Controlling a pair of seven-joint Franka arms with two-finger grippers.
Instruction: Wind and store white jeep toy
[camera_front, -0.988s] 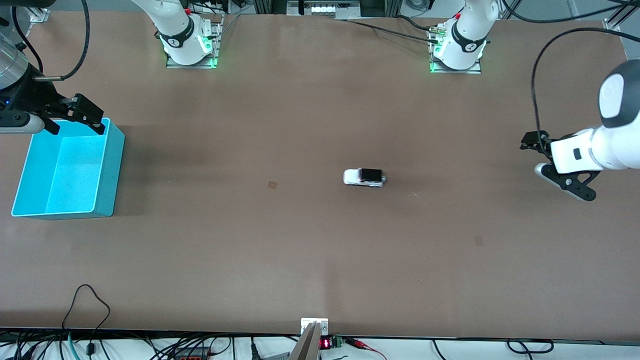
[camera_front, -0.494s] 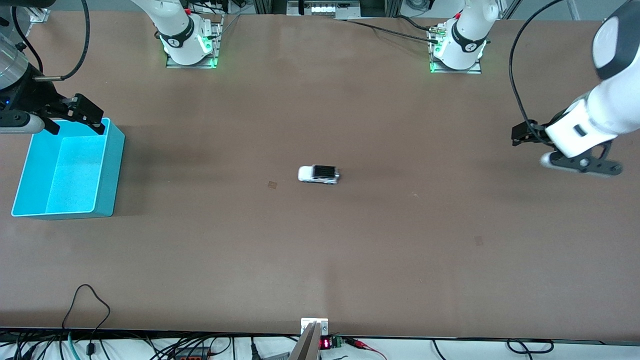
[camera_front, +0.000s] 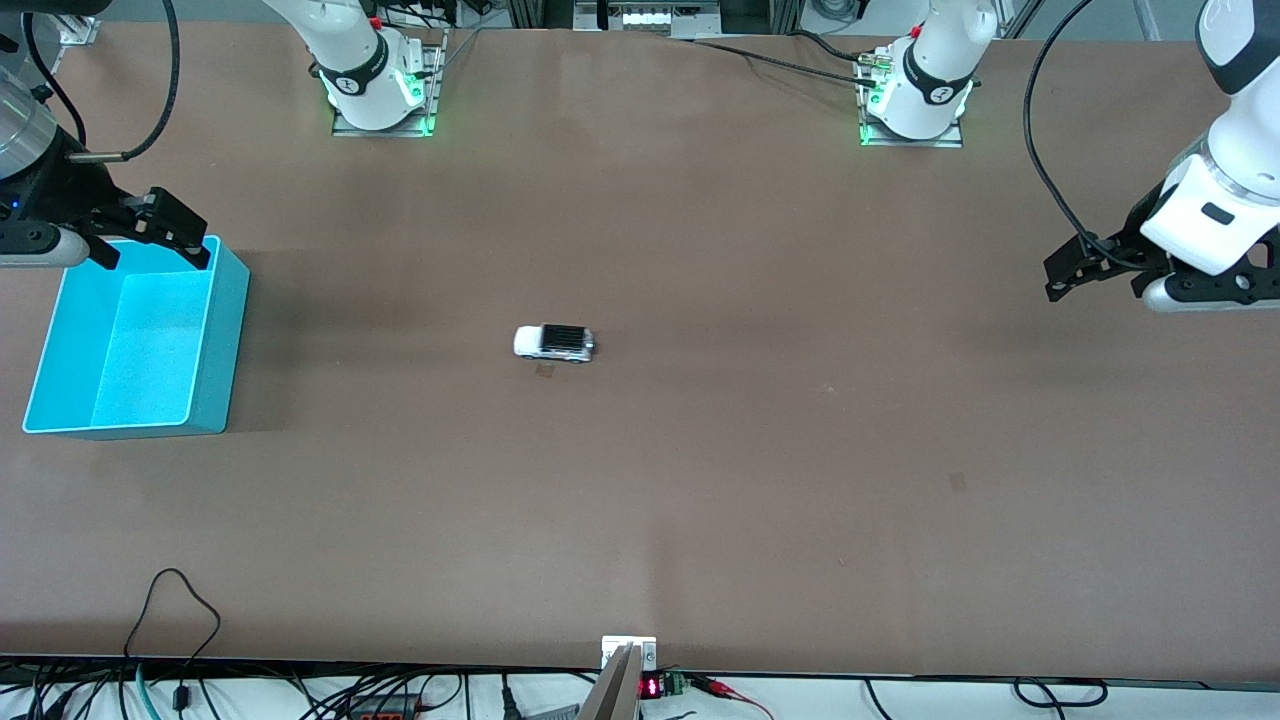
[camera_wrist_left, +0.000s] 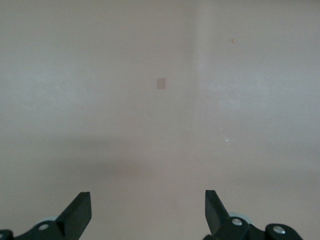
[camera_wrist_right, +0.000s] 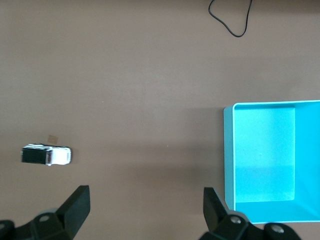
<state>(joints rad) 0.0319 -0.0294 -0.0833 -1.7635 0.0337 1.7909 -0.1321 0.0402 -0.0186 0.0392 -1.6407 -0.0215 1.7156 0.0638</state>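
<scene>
- Since the earlier frames the jeep (camera_front: 554, 342) rolls along the table (camera_front: 640, 520) toward the bin (camera_front: 222, 330); left arm lifts and pulls back toward its own end.
- Jeep sits alone mid-table, upright, white nose toward the bin, well apart from it; nobody touches it.
- Step in hand, my read: catch and store. Let it stop, then close across its sides, not nose to tail.
- Right gripper (camera_front: 150, 235) hangs over the bin's rim nearest the bases, jaws apart, empty; best placed to take it.
- Left gripper (camera_front: 1105, 270) over bare table at its end, jaws apart, empty, waiting.
- Small tape mark (camera_front: 545, 370) just beside the jeep; path to bin unobstructed.
</scene>
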